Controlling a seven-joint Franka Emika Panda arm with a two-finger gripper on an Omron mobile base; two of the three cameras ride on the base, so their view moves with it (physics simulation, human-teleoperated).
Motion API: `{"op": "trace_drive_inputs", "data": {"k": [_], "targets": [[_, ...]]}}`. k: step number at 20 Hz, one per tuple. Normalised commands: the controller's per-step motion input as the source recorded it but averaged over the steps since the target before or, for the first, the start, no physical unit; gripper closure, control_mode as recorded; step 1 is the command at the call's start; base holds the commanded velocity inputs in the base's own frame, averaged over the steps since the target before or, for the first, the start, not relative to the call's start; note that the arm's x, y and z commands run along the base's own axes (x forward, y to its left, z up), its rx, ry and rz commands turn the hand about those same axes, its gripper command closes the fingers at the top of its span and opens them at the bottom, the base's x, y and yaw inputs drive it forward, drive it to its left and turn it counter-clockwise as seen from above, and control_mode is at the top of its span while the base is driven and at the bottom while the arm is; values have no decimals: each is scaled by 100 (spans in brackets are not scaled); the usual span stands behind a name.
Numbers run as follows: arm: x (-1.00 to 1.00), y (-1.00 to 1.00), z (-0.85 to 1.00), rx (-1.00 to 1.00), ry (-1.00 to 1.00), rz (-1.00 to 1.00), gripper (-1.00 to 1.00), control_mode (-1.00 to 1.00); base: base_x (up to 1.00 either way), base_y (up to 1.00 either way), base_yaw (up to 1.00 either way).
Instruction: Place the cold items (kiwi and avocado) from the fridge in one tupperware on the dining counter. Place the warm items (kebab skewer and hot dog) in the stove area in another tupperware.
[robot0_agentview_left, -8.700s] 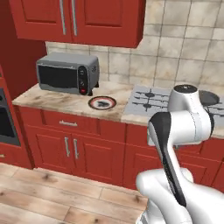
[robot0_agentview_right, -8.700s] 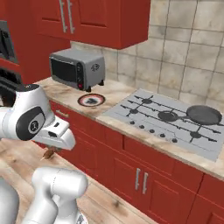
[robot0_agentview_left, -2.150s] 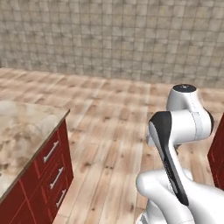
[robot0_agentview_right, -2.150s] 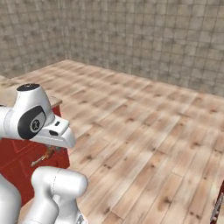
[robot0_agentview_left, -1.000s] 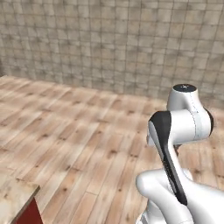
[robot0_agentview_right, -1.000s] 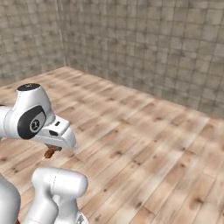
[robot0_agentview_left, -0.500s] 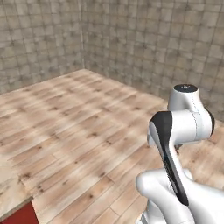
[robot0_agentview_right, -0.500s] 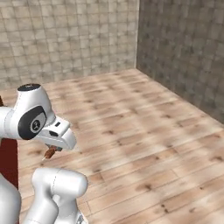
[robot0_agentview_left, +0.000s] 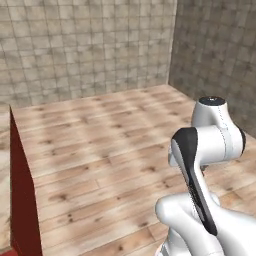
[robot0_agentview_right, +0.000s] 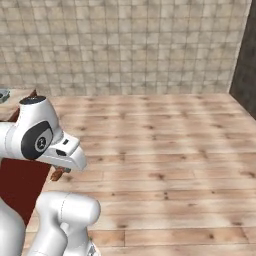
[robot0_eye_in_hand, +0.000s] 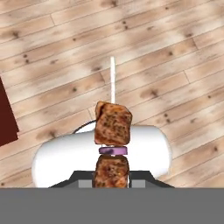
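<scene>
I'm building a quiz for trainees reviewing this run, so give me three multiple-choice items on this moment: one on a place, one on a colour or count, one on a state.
1. Where is the kebab skewer?
A. In the gripper, over the wooden floor
B. On a plate
C. In a tupperware

2. How many browned meat chunks show on it in the hand view?
A. One
B. Two
C. Four

3. How do the jaws of the gripper stand?
A. Wide open
B. Shut on nothing
C. Shut on the skewer

Key: 1 A, the hand view shows it rising from the gripper with wooden floor behind; 2 B, two chunks with a purple slice between; 3 C, the skewer's lower end sits between them.
</scene>
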Motion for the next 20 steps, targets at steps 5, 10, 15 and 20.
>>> {"op": "trace_drive_inputs", "data": {"k": [5,10,15,20], "targets": [[0,0,0,0,0,0,100,100,100,-45,60],[0,0,0,0,0,0,100,100,100,-41,60],[0,0,0,0,0,0,100,100,100,-53,54],[0,0,0,0,0,0,100,100,100,-86,42]]}}
